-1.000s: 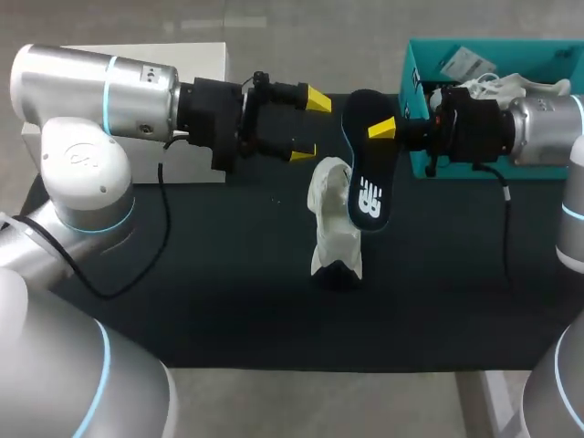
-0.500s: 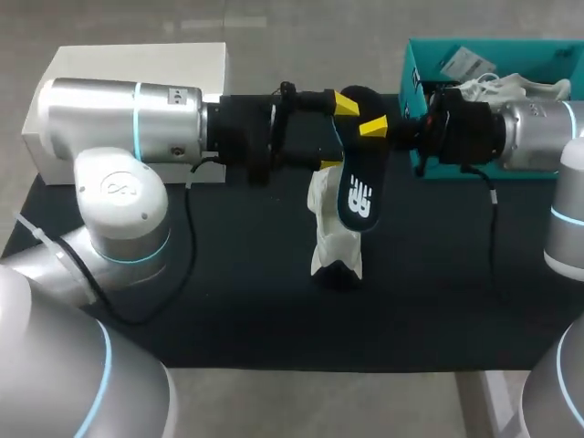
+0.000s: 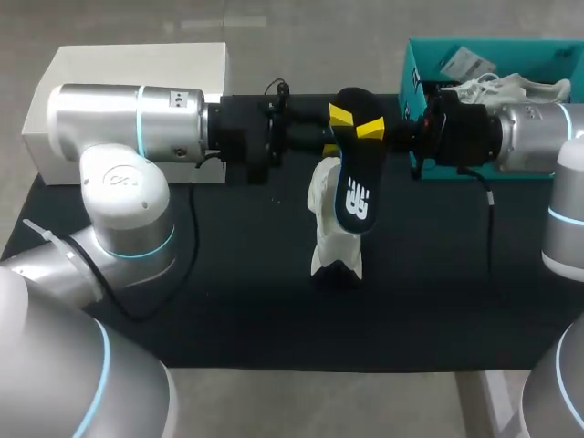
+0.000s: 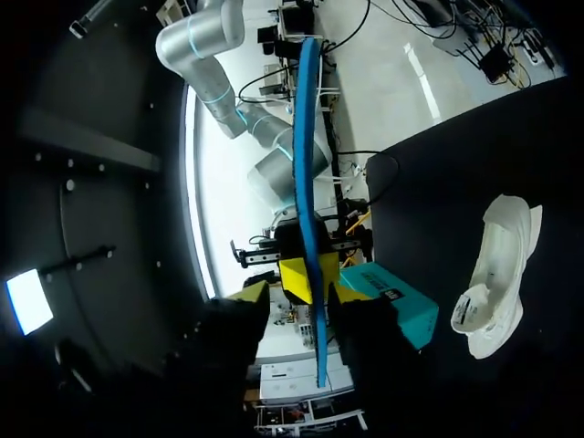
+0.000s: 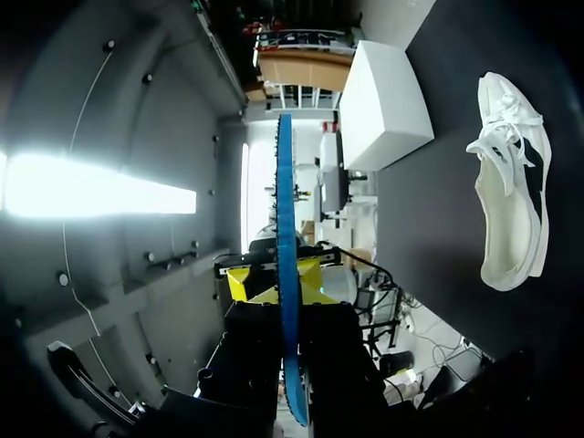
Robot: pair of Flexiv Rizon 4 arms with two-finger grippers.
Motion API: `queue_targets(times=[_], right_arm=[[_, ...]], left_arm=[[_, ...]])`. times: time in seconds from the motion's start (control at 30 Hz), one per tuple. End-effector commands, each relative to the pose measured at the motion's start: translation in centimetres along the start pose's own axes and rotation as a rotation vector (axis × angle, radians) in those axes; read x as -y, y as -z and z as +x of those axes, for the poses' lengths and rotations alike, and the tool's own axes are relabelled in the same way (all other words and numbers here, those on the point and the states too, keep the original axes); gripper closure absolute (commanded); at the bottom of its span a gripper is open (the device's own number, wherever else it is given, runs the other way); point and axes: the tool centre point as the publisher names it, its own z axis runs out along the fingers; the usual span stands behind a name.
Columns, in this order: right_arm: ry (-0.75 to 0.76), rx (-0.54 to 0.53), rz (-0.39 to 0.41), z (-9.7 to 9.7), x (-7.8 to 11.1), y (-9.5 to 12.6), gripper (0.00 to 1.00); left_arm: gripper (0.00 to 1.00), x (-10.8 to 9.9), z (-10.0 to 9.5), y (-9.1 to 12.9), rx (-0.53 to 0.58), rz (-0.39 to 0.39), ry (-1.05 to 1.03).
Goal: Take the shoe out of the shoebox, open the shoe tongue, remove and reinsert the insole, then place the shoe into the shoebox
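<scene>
A dark insole with a white logo and a blue edge hangs upright in the air above the table's middle. My right gripper is shut on its upper end from the right; in the right wrist view the insole runs edge-on out of that gripper. My left gripper meets the same end from the left. In its wrist view its fingers stand either side of the insole with a gap showing, so the left gripper is open. The white shoe stands on the black mat under the insole.
The teal shoebox stands at the back right, behind my right wrist, with the other white shoe and paper inside. A white box lies at the back left behind my left arm. A black mat covers the table.
My left arm has moved right up to the insole's upper end, and its fingers have drawn much closer together around it. The right gripper kept hold; the insole shifted slightly left.
</scene>
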Motion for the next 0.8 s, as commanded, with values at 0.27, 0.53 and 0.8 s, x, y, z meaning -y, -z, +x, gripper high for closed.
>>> queue_targets(times=[0.27, 0.53, 0.8], right_arm=[[-0.001, 0.003, 0.011, 0.06, 0.18, -0.25, 1.00], [0.002, 0.002, 0.011, 0.13, 0.13, -0.29, 1.00], [0.004, 0.002, -0.001, 0.20, 0.12, 0.07, 0.00]], left_arm=[[0.82, -0.14, 0.38, -0.27, -0.012, 0.014, -0.003], [1.00, -0.05, 0.40, -0.41, -0.013, 0.022, -0.002], [1.00, 0.04, 0.67, -0.34, -0.031, 0.024, 0.011]])
